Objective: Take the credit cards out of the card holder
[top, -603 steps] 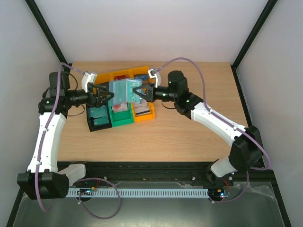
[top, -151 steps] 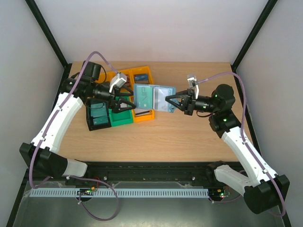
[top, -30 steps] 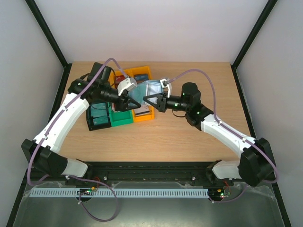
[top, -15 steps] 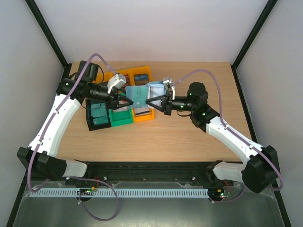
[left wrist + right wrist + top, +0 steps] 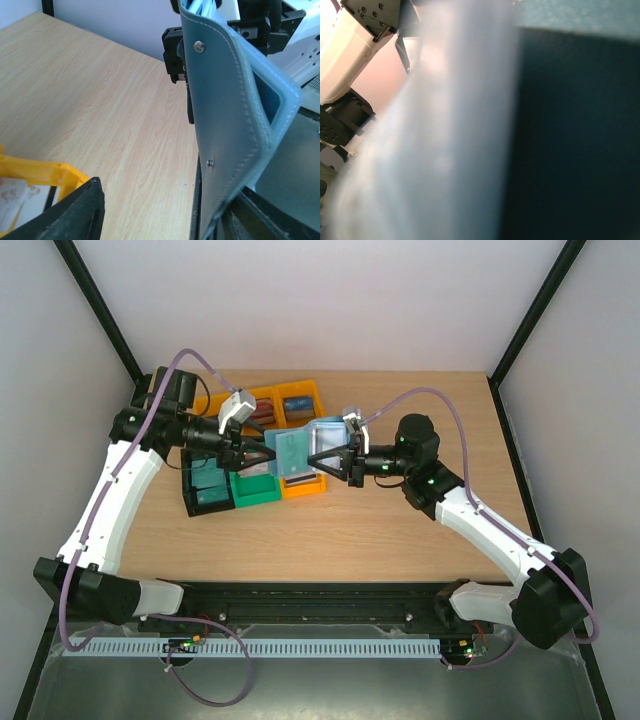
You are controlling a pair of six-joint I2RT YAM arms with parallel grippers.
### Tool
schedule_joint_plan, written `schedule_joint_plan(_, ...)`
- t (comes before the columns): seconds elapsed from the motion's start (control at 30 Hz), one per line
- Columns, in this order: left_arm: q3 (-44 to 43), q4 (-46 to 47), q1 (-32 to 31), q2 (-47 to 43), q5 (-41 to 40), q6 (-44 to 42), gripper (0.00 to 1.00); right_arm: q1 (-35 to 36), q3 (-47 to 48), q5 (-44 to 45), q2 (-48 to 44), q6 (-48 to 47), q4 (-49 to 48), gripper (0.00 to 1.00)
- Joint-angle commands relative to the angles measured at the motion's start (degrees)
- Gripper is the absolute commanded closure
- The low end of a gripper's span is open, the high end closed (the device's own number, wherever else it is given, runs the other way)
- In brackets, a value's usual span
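The teal-blue card holder [image 5: 305, 445] hangs open in the air above the bins, between my two grippers. My right gripper [image 5: 320, 459] is shut on its right part; in the right wrist view the holder [image 5: 470, 125] fills the frame as a blur and hides the fingers. My left gripper [image 5: 260, 453] stands open around the holder's left flap. In the left wrist view that flap [image 5: 225, 110], with two snaps, lies against my right finger, and the left gripper [image 5: 165, 197] shows a wide gap. Credit cards lie in the bins: a blue one [image 5: 296, 403] and teal ones [image 5: 208, 492].
An orange bin [image 5: 312, 390] [image 5: 45, 172], a green bin [image 5: 255, 498] and a black bin [image 5: 193, 508] stand together at the back left of the wooden table. Black frame posts rise at both back corners. Both arms reach over the bins.
Within the last second my left gripper has drawn back to the left and the holder has spread wider between the grippers. Five seconds ago the right gripper held the holder alone, further right.
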State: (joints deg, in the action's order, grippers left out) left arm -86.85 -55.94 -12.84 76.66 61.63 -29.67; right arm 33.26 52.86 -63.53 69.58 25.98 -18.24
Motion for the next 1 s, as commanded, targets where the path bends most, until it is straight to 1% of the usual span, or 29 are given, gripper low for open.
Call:
schedule_joint_plan(0.0, -0.7, -1.6, -0.5, -0.3, 2.9, -2.8, 0.32, 0.2, 2.1, -0.3, -0.7, -0.1, -0.8, 0.98)
schedule_joint_plan(0.13, -1.8, -8.3, -0.2, -0.6, 4.4, -12.3, 0.22, 0.2, 2.5, 1.2, -0.4, -0.9, 0.7, 0.98)
schedule_joint_plan(0.27, -2.9, -15.0, 0.5, -0.7, 7.1, -21.1, 0.16, 0.2, 3.0, 1.1, -0.1, -1.6, 1.8, 0.98)
schedule_joint_plan(0.33, -3.3, -16.2, 0.6, -0.7, 8.3, -22.5, 0.15, 0.2, 3.3, 1.0, 0.1, -1.7, 2.1, 0.98)
schedule_joint_plan(0.37, -3.3, -15.4, 0.6, -0.6, 8.7, -21.6, 0.15, 0.2, 3.3, 0.9, 0.1, -1.7, 2.1, 0.98)
schedule_joint_plan(0.43, -2.9, -10.8, 0.5, -0.4, 8.8, -16.0, 0.19, 0.2, 3.4, 0.9, 0.2, -1.6, 2.1, 0.98)
schedule_joint_plan(0.53, -2.6, -3.7, 0.1, 0.0, 5.7, -4.6, 0.23, 0.2, 3.6, 1.1, 0.3, -1.3, 2.2, 0.98)
schedule_joint_plan(0.6, -2.6, -0.7, -1.2, 0.4, 2.8, -0.4, 0.22, 0.2, 3.7, 1.4, 0.4, -1.1, 2.3, 0.98)
schedule_joint_plan(0.67, -3.1, 0.0, -3.4, 1.0, 0.5, 0.7, 0.18, 0.2, 4.0, 1.8, 0.7, -1.1, 2.6, 0.98)
schedule_joint_plan(0.7, -3.6, -0.2, -4.6, 1.4, -0.2, 0.6, 0.17, 0.2, 4.1, 2.0, 0.8, -1.2, 2.8, 0.98)
schedule_joint_plan(0.77, -4.2, -0.4, -5.2, 1.8, -0.2, 0.5, 0.17, 0.2, 4.4, 2.0, 1.1, -1.4, 3.4, 0.98)
schedule_joint_plan(0.9, -4.2, -0.6, -5.2, 2.1, -1.2, -0.5, 0.26, 0.2, 4.4, 1.8, 0.9, -1.6, 3.7, 0.98)
schedule_joint_plan(0.97, -3.5, -0.4, -5.2, 1.9, -1.4, -0.8, 0.35, 0.2, 4.4, 1.9, 0.9, -1.6, 3.7, 0.98)
